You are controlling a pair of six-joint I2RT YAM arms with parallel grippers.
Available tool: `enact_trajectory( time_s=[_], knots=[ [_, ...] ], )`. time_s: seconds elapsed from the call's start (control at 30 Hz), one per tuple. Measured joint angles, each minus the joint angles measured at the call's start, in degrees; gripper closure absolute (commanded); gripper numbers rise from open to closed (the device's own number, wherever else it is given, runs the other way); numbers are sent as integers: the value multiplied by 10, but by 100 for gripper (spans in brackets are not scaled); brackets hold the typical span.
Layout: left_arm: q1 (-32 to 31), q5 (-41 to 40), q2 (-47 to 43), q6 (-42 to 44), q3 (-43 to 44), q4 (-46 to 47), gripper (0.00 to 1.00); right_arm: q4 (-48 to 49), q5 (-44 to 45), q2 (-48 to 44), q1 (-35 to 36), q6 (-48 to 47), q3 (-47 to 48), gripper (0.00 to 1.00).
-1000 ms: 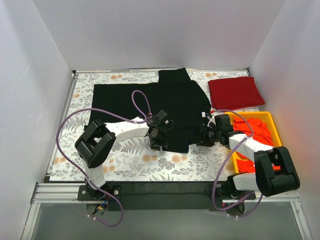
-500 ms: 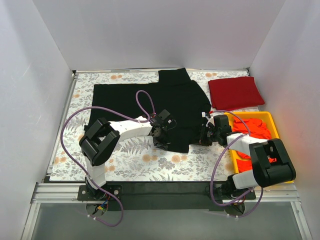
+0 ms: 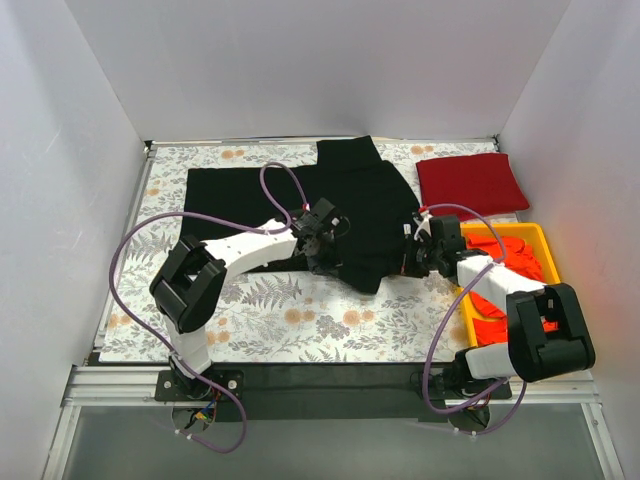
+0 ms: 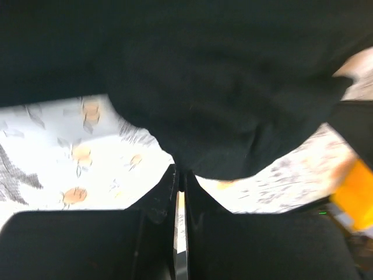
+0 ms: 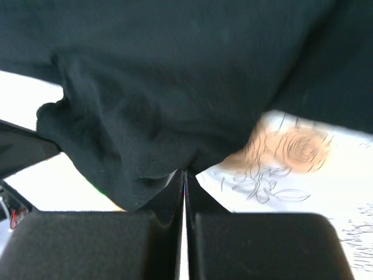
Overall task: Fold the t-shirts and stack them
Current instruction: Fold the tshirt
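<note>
A black t-shirt (image 3: 300, 195) lies spread on the floral table cover, its near hem raised and sagging between the two grippers. My left gripper (image 3: 333, 262) is shut on that hem, and in the left wrist view the gripper (image 4: 180, 174) pinches black cloth (image 4: 221, 87) at its tips. My right gripper (image 3: 408, 262) is shut on the hem's right end; in the right wrist view the gripper (image 5: 183, 172) holds a bunched fold of the shirt (image 5: 175, 76). A folded dark red t-shirt (image 3: 470, 185) lies at the back right. Orange-red t-shirts (image 3: 510, 255) fill the bin.
The yellow bin (image 3: 551, 262) stands at the right edge, close beside my right arm. The floral table cover (image 3: 260, 310) shows bare in front of the black shirt. White walls close in the table on three sides.
Both grippers have shut on the black shirt's near hem and drawn it up and away from the table's front edge, so the hem now hangs in a curve between them.
</note>
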Motion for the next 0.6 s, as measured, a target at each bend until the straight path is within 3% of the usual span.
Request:
enact_trajectory(
  time_s=[0.27, 0.6],
  knots=[
    [62, 18, -2, 20, 54, 25, 100, -57, 25, 25, -3, -47, 124, 99],
    [120, 26, 49, 48, 118, 61, 100, -107, 30, 155, -4, -79, 284, 99]
  ],
)
